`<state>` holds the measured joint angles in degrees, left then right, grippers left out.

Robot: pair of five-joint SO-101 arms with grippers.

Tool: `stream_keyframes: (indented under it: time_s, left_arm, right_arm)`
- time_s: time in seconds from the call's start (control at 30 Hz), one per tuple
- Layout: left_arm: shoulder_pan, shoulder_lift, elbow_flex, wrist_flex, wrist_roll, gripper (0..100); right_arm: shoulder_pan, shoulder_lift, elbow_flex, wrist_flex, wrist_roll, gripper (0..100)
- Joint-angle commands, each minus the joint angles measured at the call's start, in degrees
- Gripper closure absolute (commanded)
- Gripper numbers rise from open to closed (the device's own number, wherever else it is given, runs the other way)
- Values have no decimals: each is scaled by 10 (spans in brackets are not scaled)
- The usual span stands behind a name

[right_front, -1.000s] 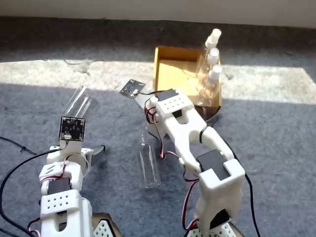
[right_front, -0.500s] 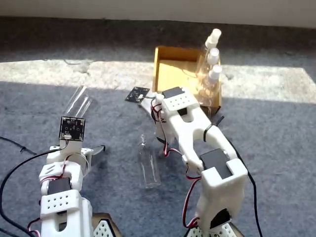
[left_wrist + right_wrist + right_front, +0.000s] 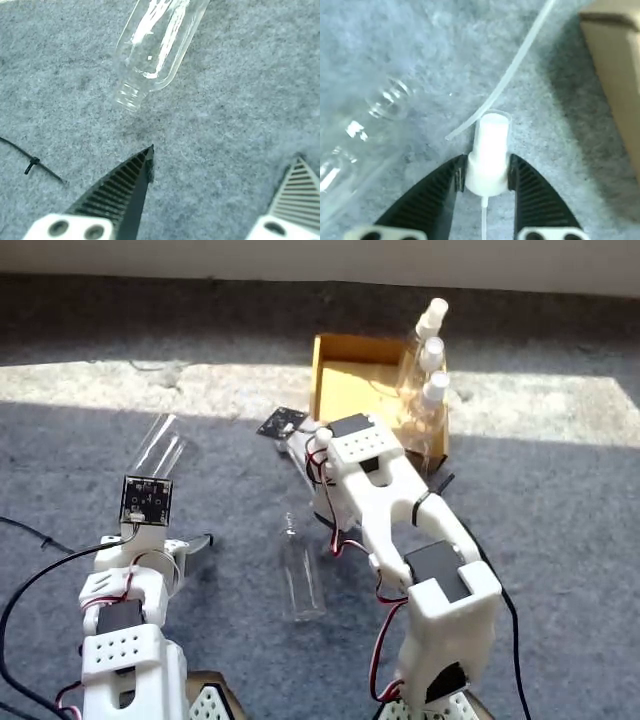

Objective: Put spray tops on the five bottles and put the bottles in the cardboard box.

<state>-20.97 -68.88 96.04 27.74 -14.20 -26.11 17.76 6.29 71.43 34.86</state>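
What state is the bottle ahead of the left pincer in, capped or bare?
Bare. The bottle lies on its side on the carpet, its threaded neck open with nothing screwed onto it.

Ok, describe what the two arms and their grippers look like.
Both the left arm and right arm are white plastic with dotted housings, looped by red and black cables. Each wrist carries a small black circuit board. The left gripper and right gripper have black, pointed, ribbed fingers.

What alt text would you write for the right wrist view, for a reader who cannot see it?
The right gripper clamps a white spray top between its black fingers, on grey carpet. A clear bottle lies beside it; a cardboard box corner shows nearby.
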Motion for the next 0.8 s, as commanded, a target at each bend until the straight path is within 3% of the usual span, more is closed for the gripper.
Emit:
stream_keyframes:
  time_s: [0.0, 0.3, 0.4, 0.6, 0.77]
  left_arm:
    - [7, -7, 11, 3, 4, 633]
    - [7, -7, 11, 3, 4, 633]
    - [7, -7, 11, 3, 4, 633]
    - [7, -7, 11, 3, 4, 633]
    - [7, -7, 11, 3, 4, 633]
  right_arm:
    - [-4, -12, -31, 29, -57, 947]
    - [-16, -60, -267, 189, -201, 954]
    - [-51, -59, -378, 233, -273, 954]
    - [-171, 5, -505, 224, -386, 954]
    - [-196, 124, -559, 168, -463, 953]
